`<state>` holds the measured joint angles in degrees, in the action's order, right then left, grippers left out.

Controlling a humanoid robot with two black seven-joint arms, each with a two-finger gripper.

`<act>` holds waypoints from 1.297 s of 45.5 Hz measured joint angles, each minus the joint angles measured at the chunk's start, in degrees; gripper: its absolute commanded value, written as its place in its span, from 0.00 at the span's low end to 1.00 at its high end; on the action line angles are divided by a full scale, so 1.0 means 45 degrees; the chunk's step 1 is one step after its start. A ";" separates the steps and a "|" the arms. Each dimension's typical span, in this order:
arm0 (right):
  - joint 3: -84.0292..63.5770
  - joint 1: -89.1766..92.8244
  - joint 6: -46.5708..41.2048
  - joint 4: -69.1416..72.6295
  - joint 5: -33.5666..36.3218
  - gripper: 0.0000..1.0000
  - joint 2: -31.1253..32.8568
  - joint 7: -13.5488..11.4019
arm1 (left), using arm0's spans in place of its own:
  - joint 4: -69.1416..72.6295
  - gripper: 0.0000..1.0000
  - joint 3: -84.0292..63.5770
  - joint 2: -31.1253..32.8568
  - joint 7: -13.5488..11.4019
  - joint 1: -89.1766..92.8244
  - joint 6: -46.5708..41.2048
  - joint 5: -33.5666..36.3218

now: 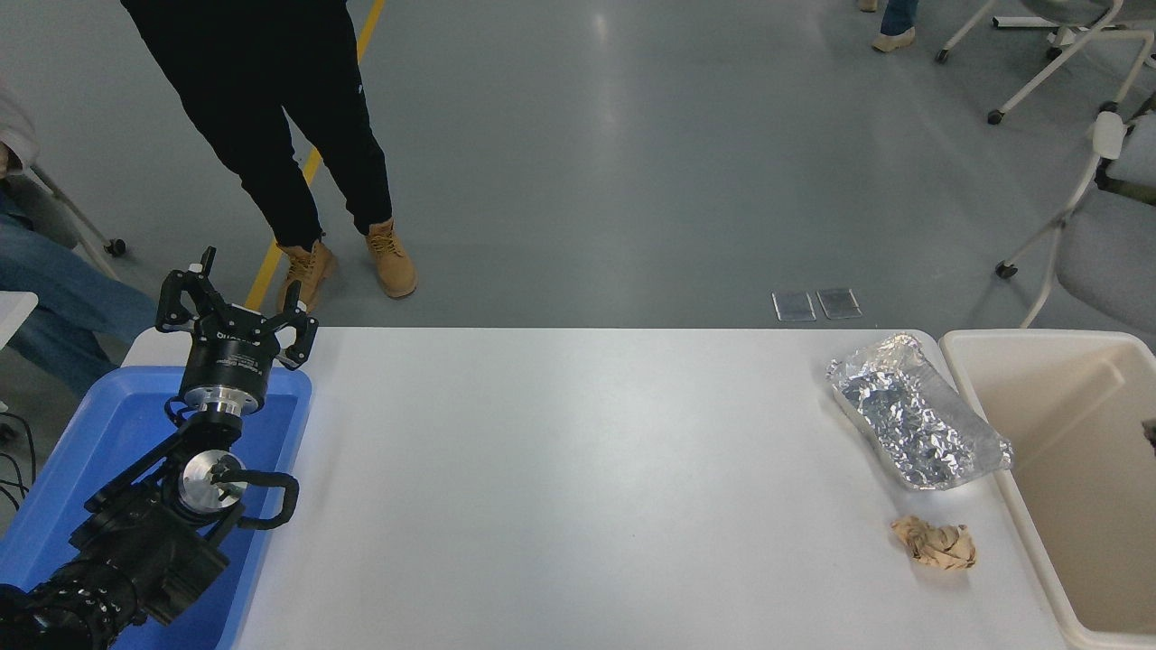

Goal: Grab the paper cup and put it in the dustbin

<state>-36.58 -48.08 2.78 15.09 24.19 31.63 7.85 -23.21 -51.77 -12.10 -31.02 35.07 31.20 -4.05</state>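
Observation:
The beige dustbin (1039,397) stands off the table's right end, cut by the picture's right edge. The paper cup is out of view; what shows of the bin's inside holds no cup. A small dark sliver at the right edge over the bin may be part of my right gripper (1151,434); too little of it shows to tell its state. My left gripper (237,302) is parked at the lower left over the far end of the blue tray, open and holding nothing.
A crinkled silver foil tray (912,424) lies beside the bin's left rim, with a crumpled tan paper ball (936,543) in front of it. The blue tray (99,424) sits at the table's left end. A person (298,135) stands beyond the far edge, and chairs are at the upper right.

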 measured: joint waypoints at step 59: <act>-0.8500 -1.7586 -0.5793 1.6689 -0.4767 1.00 -0.0562 -0.1329 | 0.0005 0.99 0.0000 -0.0003 0.0000 0.0000 0.0000 0.0003</act>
<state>-74.83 -127.22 -23.29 90.19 2.74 29.10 1.87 -23.19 -51.77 -12.12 -31.03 35.07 31.20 -4.04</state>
